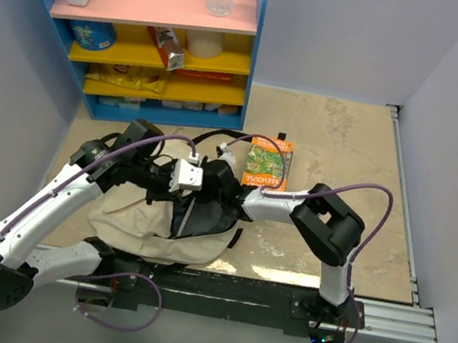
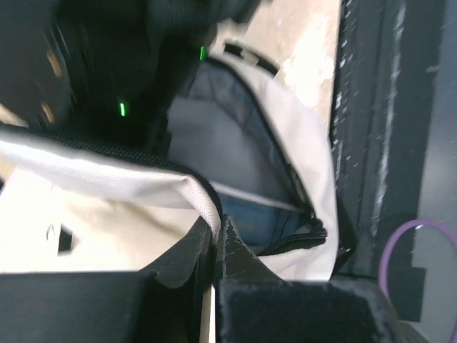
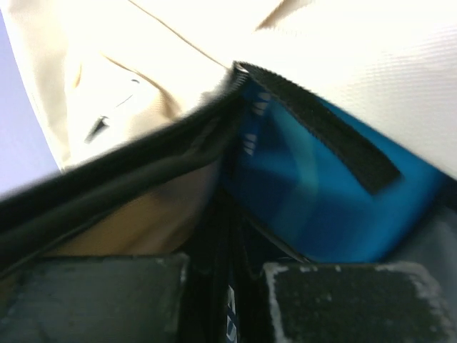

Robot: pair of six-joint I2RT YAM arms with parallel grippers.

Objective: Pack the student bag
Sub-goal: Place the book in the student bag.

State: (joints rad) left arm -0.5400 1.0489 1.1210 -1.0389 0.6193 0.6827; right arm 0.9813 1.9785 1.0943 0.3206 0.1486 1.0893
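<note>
Your left gripper [image 2: 216, 239] is clamped on the student bag [image 2: 93, 179] rim; right gripper [image 3: 225, 275] jaws together at its mouth, near blue book [image 3: 307, 193]

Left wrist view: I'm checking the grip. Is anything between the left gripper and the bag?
Nothing visible does. The left gripper is shut right on the cream rim of the bag, at its open mouth, with no other object caught between them.

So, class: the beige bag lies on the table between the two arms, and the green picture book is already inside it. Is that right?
Not quite. The green picture book is not inside the bag; it lies on the table just beyond it, as the top view shows. The rest holds.
</note>
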